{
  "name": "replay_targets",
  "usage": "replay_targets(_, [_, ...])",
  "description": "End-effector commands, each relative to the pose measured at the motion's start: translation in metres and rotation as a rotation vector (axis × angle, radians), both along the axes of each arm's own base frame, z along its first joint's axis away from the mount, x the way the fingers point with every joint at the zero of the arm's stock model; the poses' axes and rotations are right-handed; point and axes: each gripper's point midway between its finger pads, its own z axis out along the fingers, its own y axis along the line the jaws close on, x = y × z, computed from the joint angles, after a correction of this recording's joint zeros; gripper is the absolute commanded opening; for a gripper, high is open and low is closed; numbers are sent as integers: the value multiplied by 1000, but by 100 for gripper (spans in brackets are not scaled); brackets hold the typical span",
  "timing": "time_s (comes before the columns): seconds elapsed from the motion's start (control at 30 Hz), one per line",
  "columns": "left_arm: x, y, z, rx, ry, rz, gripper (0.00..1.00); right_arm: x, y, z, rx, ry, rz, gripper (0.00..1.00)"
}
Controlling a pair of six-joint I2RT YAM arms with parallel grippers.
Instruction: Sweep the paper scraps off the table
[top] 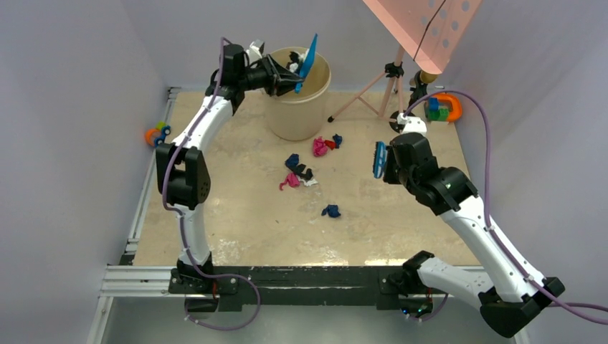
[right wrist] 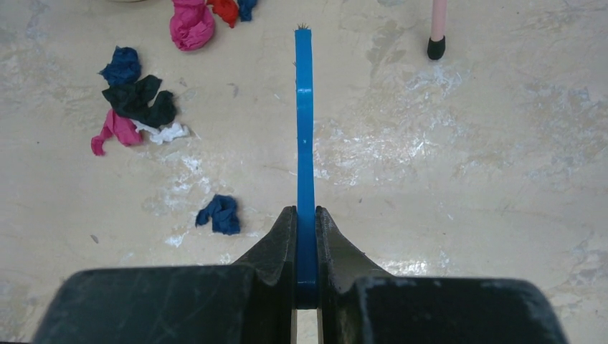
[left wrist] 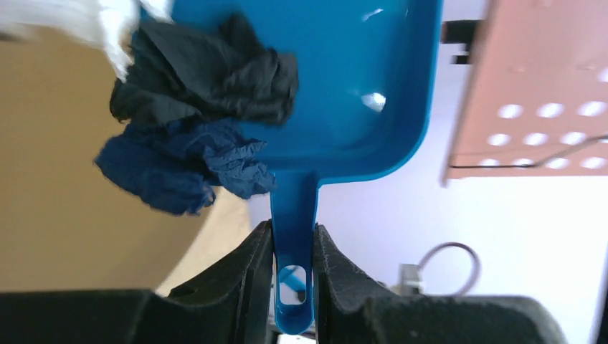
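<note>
Scraps [right wrist: 136, 100] lay on the table [top: 236, 222]. Left tool [left wrist: 294, 247] pinched the dustpan [left wrist: 344, 72] handle over the bin [top: 294, 118]; right tool [right wrist: 306, 218] pinched the brush [right wrist: 305, 122].

- Your left claw [top: 289, 80] grips a blue dustpan [top: 309, 60], tipped steeply over the bucket [top: 295, 118] at the back of the bench [top: 236, 222].
- Your right claw [top: 385, 159] holds a blue brush [top: 378, 159] over the bench, right of the scraps [top: 298, 173].
- You see the scraps in two clusters before the bucket, with one blue wad [top: 330, 211] apart, nearer the arm bases.
</note>
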Motion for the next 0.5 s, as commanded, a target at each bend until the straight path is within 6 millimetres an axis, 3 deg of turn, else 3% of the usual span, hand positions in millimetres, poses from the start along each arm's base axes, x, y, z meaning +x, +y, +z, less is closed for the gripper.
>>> replay_targets(0.0, [-17,-1,99,-361,-115,-103,0,5,7,3,43,-20,0,0])
replay_targets(0.2, [-18,7,115,-509,-85,-92,0,6,11,0,54,-9,11,0])
replay_targets(0.47, [-27,10,127,-533,-96,-101,0,8,15,-4,61,-3,18,0])
